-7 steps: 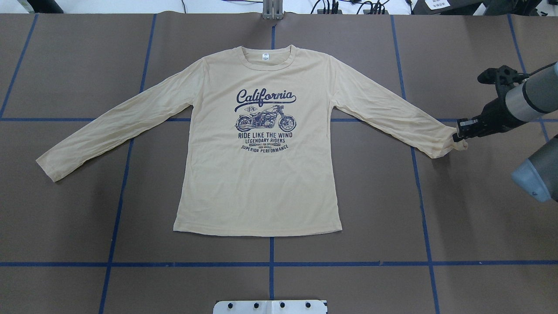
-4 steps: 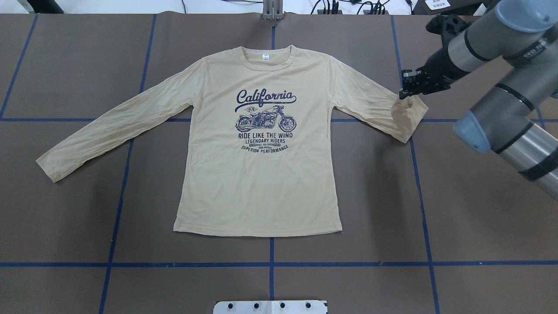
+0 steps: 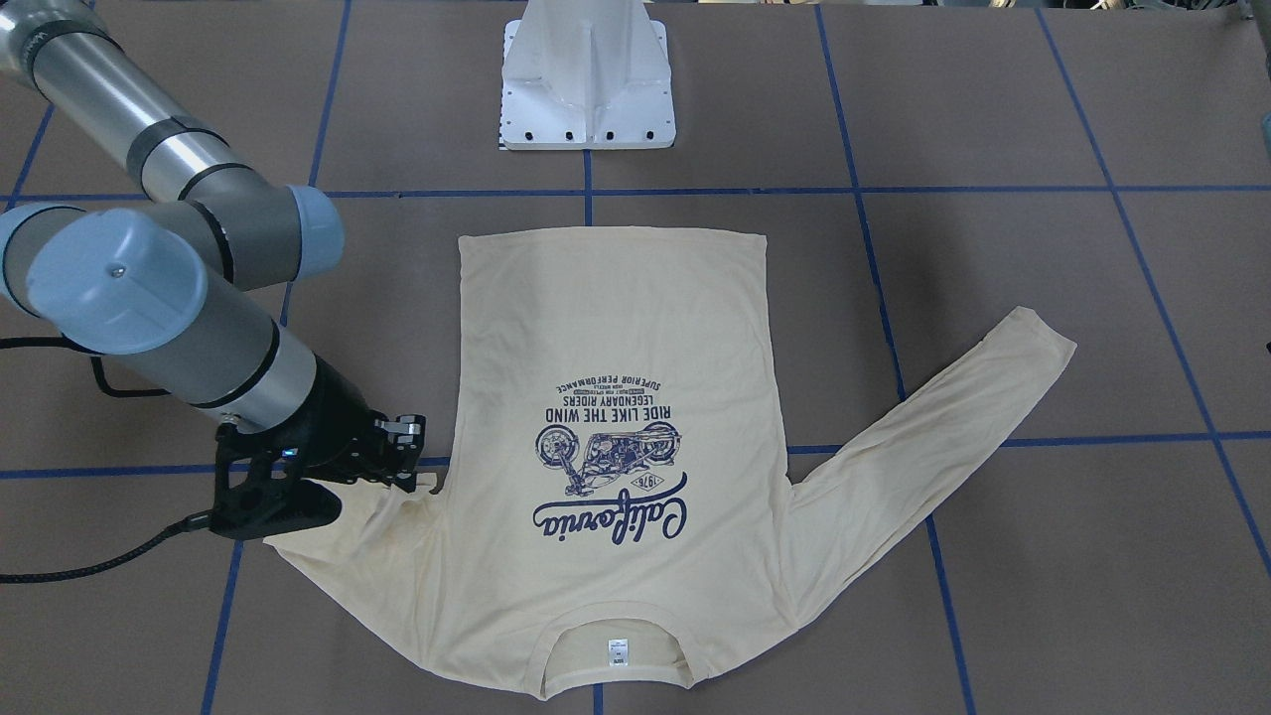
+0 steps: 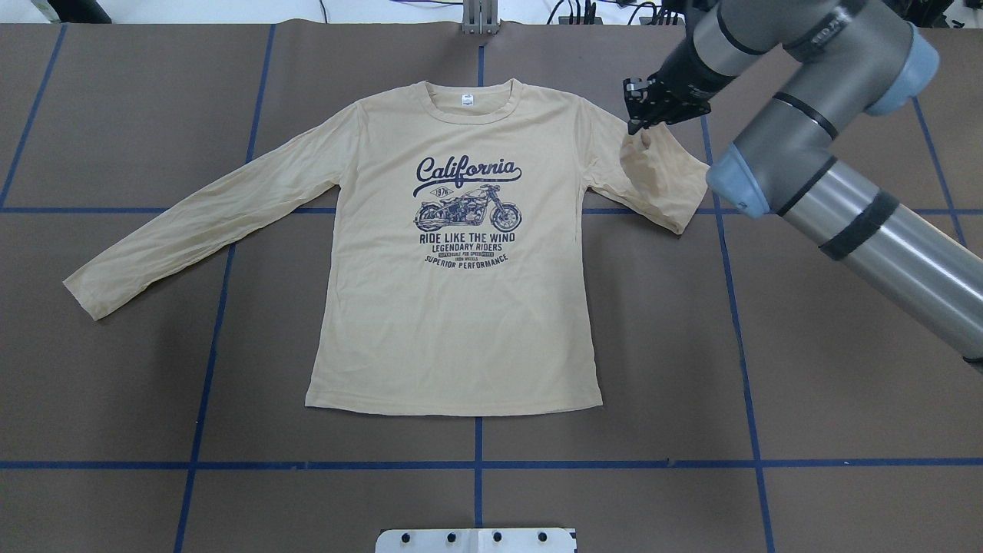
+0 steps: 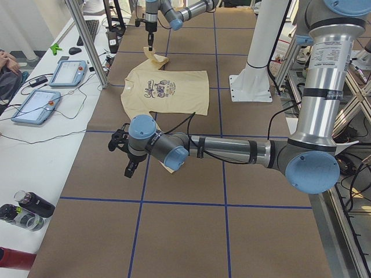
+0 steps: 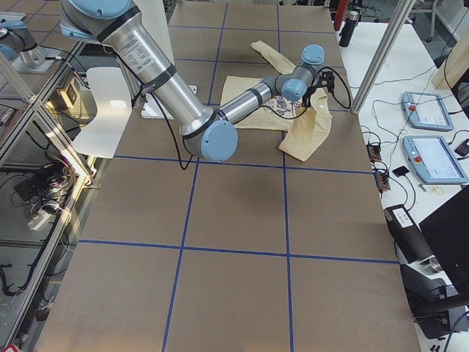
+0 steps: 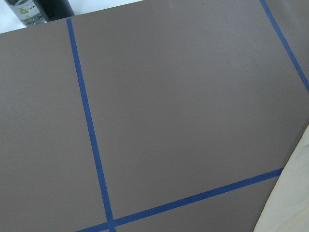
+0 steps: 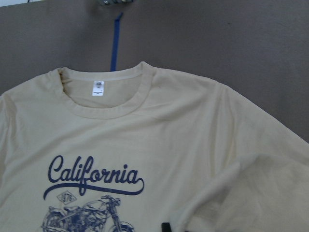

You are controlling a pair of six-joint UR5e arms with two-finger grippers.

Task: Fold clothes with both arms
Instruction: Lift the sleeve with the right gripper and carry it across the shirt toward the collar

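Note:
The cream-yellow T-shirt (image 4: 453,322) lies flat with its print up and its collar at the far side. My right gripper (image 4: 640,129) is shut on the cuff of the shirt's right sleeve (image 4: 664,180). It holds the cuff raised just above the right shoulder, so the sleeve doubles back on itself. The front-facing view shows the same grip (image 3: 422,477). The left sleeve (image 4: 200,223) lies stretched out flat. My left gripper (image 5: 127,165) shows only in the exterior left view, just past that sleeve's cuff. I cannot tell whether it is open or shut.
The white pedestal base (image 3: 588,89) stands at the robot's side of the table. Blue tape lines (image 4: 478,464) cross the brown table cover. Two tablets (image 5: 37,104), bottles (image 5: 23,208) and a seated person (image 5: 6,63) are beside the far edge. A metal post (image 5: 87,40) stands there too.
My right gripper has carried the sleeve cuff up from the table's right side and inward to the shirt's right shoulder, folding the sleeve over. The rest of the shirt has not moved.

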